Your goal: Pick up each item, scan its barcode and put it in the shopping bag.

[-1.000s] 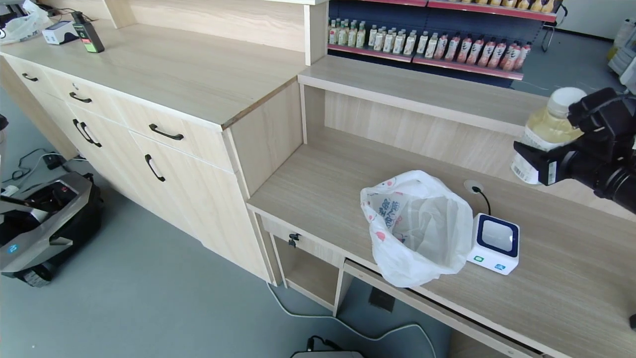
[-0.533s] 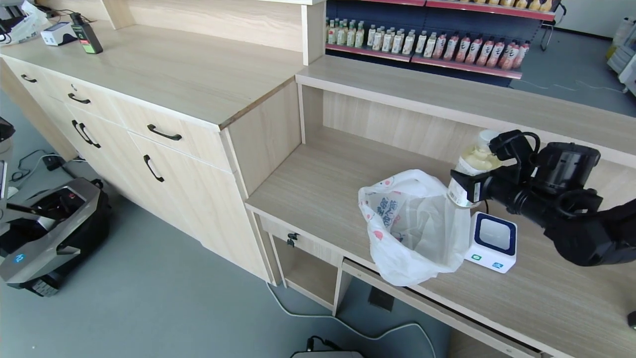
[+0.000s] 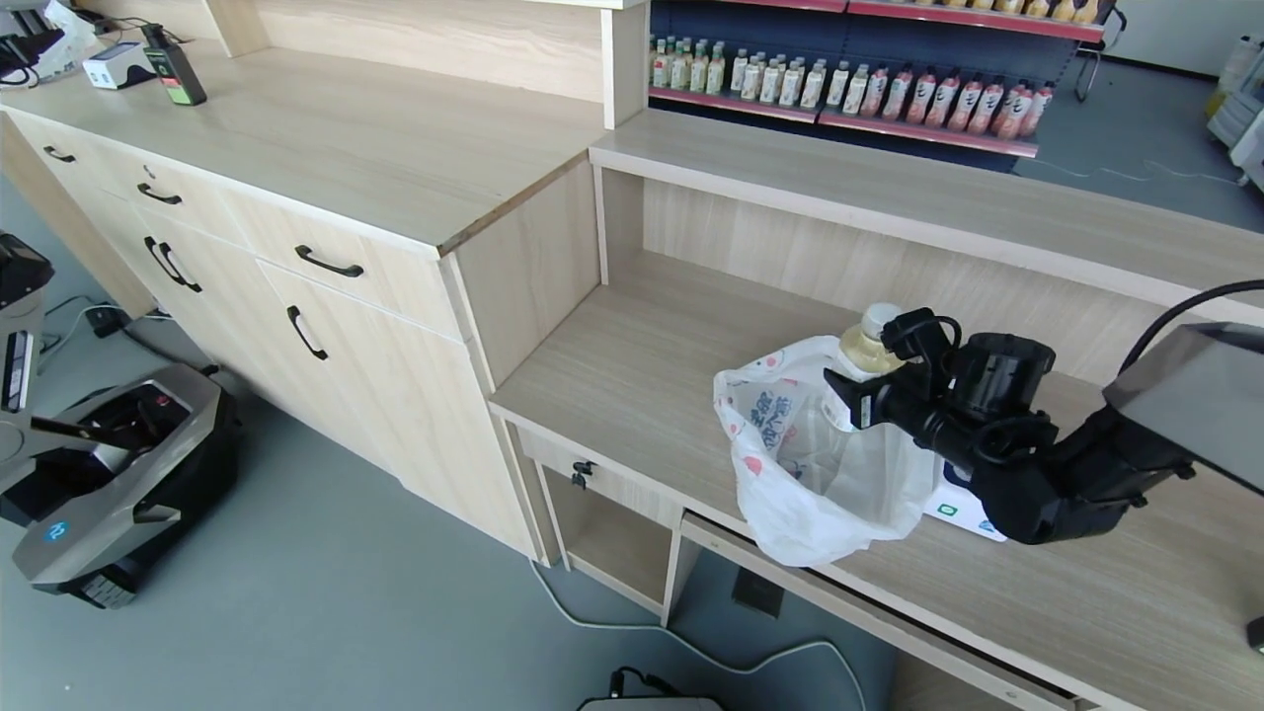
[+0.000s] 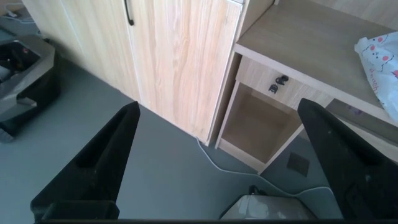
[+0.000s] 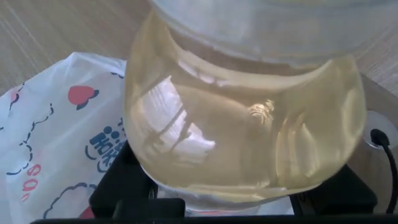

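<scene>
Right gripper (image 3: 874, 370) pinches 1 bottle (image 3: 859, 346) of pale yellow drink, cap up, over the open mouth of the white shopping bag (image 3: 820, 474) on the lower counter (image 3: 652, 365); scanner (image 3: 953, 512) just beside the bag. Left gripper (image 4: 217, 106), fingers spread, hangs above the grey floor (image 4: 155, 168)

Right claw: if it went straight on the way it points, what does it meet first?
Probably the shopping bag: the right claw, shut on the drink bottle, points across its open mouth; depth unclear.
</scene>
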Controlling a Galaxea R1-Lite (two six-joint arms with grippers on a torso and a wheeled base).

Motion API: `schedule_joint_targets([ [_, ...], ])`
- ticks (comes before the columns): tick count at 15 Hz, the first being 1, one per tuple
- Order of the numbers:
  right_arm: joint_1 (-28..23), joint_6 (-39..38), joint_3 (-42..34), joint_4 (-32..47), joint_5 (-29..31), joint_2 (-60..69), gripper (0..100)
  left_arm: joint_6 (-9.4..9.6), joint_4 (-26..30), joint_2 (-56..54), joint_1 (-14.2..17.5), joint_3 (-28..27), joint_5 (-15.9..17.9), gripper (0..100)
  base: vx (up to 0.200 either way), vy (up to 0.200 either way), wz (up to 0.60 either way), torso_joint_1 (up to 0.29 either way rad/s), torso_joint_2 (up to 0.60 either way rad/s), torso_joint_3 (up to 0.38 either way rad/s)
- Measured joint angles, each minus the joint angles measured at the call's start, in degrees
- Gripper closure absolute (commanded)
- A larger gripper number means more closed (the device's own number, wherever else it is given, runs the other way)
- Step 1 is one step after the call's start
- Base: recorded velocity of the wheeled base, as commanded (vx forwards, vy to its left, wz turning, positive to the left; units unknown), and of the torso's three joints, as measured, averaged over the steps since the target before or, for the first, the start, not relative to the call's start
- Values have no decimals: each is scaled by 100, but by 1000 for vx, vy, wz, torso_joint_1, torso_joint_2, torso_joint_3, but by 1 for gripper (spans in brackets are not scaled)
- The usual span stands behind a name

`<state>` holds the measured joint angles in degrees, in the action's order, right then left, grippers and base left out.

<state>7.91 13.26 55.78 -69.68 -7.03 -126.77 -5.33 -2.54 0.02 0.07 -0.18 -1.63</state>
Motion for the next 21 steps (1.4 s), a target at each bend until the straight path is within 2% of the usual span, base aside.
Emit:
schedule_joint_targets([
  [12,-23,-284,1100,-655,-10,-1395,100,0,0,0,0,0,0,0,0,0,0,0,0,0],
  [17,-39,-245,1150,-852,-7,-1615,100,0,0,0,0,0,-2,0,0,0,0,0,0,0],
  [18,-39,-245,1119,-824,-5,-1603,0,0,0,0,0,0,-2,0,0,0,0,0,0,0],
  [21,-48,-339,976,-681,-5,-1436,0,0,0,0,0,0,0,0,0,0,0,0,0,0],
])
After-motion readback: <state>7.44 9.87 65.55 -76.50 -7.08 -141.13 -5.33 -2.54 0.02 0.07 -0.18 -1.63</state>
